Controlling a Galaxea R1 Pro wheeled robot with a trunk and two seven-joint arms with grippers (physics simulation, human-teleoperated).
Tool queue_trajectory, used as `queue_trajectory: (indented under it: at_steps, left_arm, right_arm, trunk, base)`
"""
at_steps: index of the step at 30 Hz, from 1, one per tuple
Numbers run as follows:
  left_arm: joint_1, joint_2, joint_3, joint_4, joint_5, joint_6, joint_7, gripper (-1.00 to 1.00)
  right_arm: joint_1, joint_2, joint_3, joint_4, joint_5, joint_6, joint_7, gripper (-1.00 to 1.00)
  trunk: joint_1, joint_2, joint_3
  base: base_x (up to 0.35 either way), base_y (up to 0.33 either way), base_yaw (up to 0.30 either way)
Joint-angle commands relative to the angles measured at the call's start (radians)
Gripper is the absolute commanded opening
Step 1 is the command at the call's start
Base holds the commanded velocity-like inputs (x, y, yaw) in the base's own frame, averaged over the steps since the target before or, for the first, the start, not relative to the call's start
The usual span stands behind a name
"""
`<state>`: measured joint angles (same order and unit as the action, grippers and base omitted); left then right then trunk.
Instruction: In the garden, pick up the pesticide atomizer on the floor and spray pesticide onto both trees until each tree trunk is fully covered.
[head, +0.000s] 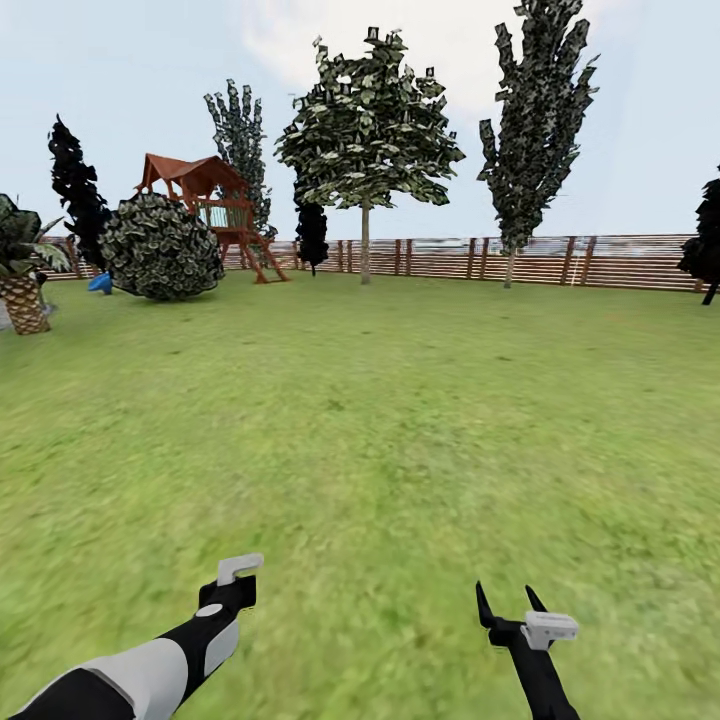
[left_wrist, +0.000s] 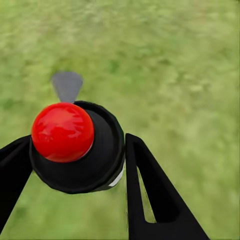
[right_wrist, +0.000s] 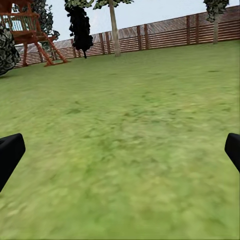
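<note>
The pesticide atomizer (left_wrist: 75, 150), a black body with a shiny red ball top and a grey nozzle, sits between the black fingers of my left gripper (left_wrist: 77, 142), which is shut on it above the grass floor (left_wrist: 175, 75). My left gripper (head: 236, 588) is low on the left in the head view. My right gripper (head: 510, 603) is open and holds nothing; its fingertips stand wide apart in the right wrist view (right_wrist: 120, 152). Two trees stand far off by the fence, one with a broad canopy (head: 367, 120) and trunk (right_wrist: 115, 30), and a taller, narrower one (head: 540, 110).
A brown slat fence (head: 600, 262) closes the far side of the lawn (head: 380, 400). A red wooden play tower (head: 215, 210), a round bush (head: 160, 247), a short palm (head: 22, 290) and dark cypresses (head: 75, 190) stand at the far left.
</note>
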<state>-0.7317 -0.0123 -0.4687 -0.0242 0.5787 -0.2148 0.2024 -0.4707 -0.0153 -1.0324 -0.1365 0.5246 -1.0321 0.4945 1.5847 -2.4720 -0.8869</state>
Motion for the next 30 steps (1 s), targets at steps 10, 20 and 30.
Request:
queue_trajectory:
  at_steps: [10,20,30]
  left_arm:
    - [0.0,0.0,-0.002,0.001,0.0,0.0,0.0,-1.0]
    - [0.0,0.0,-0.002,0.001,0.0,0.0,0.0,-1.0]
    - [0.0,0.0,-0.002,0.001,0.0,0.0,0.0,-1.0]
  right_arm:
    - [0.0,0.0,0.0,0.0,0.0,0.0,0.0,1.0]
    - [0.0,0.0,0.0,0.0,0.0,0.0,0.0,1.0]
    - [0.0,0.0,0.0,0.0,0.0,0.0,0.0,1.0]
  trunk:
    - [0.0,0.0,0.0]
    - [0.0,0.0,0.0]
    - [0.0,0.0,0.0]
  base:
    - [0.337,0.0,0.0]
    - [0.337,0.0,0.0]
    - [0.337,0.0,0.0]
